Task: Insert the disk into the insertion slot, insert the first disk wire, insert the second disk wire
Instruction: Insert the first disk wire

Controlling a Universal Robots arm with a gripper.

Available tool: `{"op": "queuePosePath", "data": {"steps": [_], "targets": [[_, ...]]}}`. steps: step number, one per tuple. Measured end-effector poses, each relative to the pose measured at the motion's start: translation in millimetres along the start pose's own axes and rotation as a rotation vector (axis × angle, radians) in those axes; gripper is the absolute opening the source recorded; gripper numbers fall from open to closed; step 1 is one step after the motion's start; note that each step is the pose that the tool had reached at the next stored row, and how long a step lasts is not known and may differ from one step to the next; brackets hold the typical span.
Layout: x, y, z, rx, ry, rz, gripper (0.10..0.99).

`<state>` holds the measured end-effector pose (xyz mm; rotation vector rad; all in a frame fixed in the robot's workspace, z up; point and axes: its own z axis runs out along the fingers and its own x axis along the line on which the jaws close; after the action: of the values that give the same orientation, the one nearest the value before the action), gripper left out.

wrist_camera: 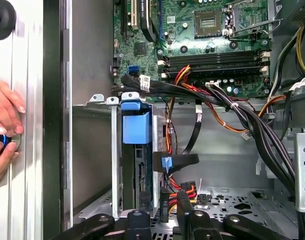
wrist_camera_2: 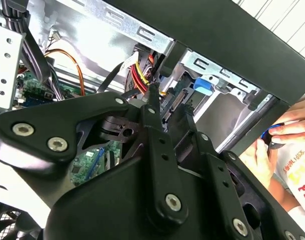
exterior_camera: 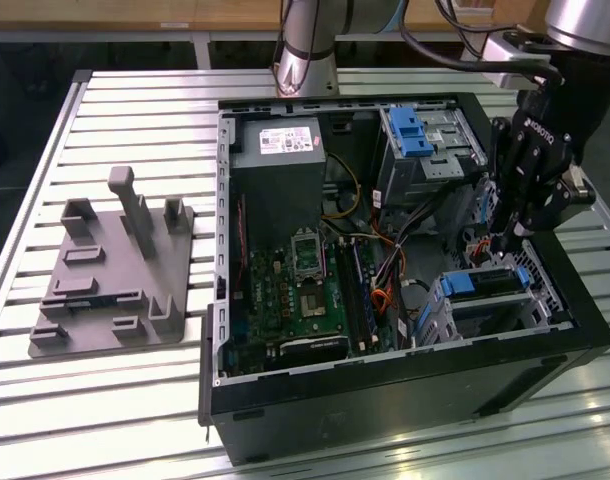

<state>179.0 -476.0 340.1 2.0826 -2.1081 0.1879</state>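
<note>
The disk (wrist_camera: pixel 136 150), silver in a bright blue carrier, sits inside the insertion slot (wrist_camera: pixel 95 107), the low grey cage at the case's front corner; in the exterior view the disk (exterior_camera: pixel 482 284) lies just below my gripper (exterior_camera: pixel 507 240). At the disk's rear edge my gripper (wrist_camera: pixel 165 209) appears shut on a black connector with red, yellow and black wires, the disk wire (wrist_camera: pixel 189 190). The second wrist view shows the gripper (wrist_camera_2: pixel 167 100) and those wires (wrist_camera_2: pixel 137 77) close to the disk's back. Another black wire with a blue tab (wrist_camera: pixel 175 162) hangs loose beside the disk.
A person's hands (wrist_camera: pixel 3 125) rest on the table outside the case wall, also in the second wrist view (wrist_camera_2: pixel 285 132). Thick cable bundles (wrist_camera: pixel 232 112) cross above the cage. A taller bay with a blue latch (exterior_camera: pixel 415 130) stands behind. A grey fixture block (exterior_camera: pixel 115 270) lies on the exterior view's left.
</note>
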Motion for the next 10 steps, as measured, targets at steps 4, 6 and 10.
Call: {"op": "queuePosePath", "data": {"steps": [4,6,10], "targets": [[-0.4,-0.1,2.0,0.000,-0.0005,-0.001,0.349],[-0.5,-0.1,2.6,0.000,-0.0008,-0.002,0.349],[-0.7,-0.1,3.1,0.001,-0.0009,-0.002,0.259]]}}
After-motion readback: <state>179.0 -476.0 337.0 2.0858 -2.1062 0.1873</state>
